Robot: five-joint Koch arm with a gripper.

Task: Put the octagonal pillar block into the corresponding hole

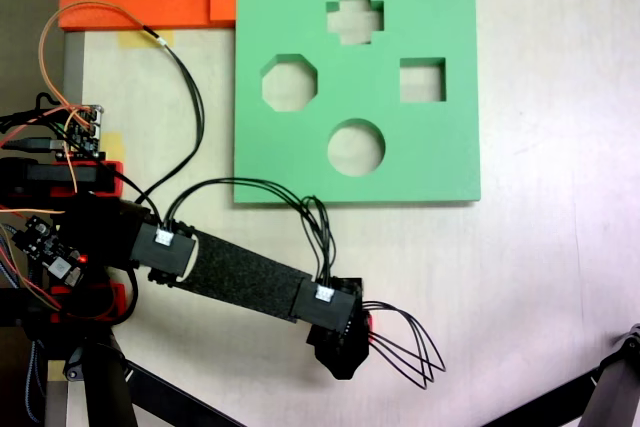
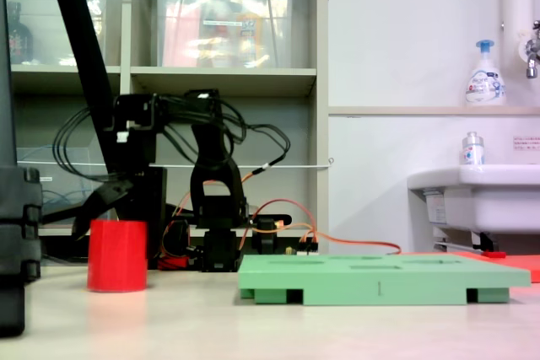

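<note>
**Red block stands upright, gripper at its top**

Near the table's (image 1: pixel 560 277) front edge in a fixed view, we see the red block (image 2: pixel 117 255) standing upright on its end, well apart from the green board (image 2: pixel 380 276). From above, the arm (image 1: pixel 240 275) covers nearly all of it; only a sliver of red peeks out beside the wrist. The eight-sided hole (image 1: pixel 289 84) sits by the board's left edge in that top view, bare, with the round hole below it and the square hole toward the right.

Our gripper (image 2: pixel 105 200) is at the block's top, one dark finger slanting down to its upper left rim. We cannot tell how wide the jaws stand, nor whether they press the block at all.

We judge the block to be foam: light, soft, a little grippy, unlikely to slip but easy to squash or tip. We would hold it across two opposite flat sides, near the upper half, with gentle pressure.

A white pump bottle (image 2: pixel 484 73) carries a label too small for us to read.
</note>
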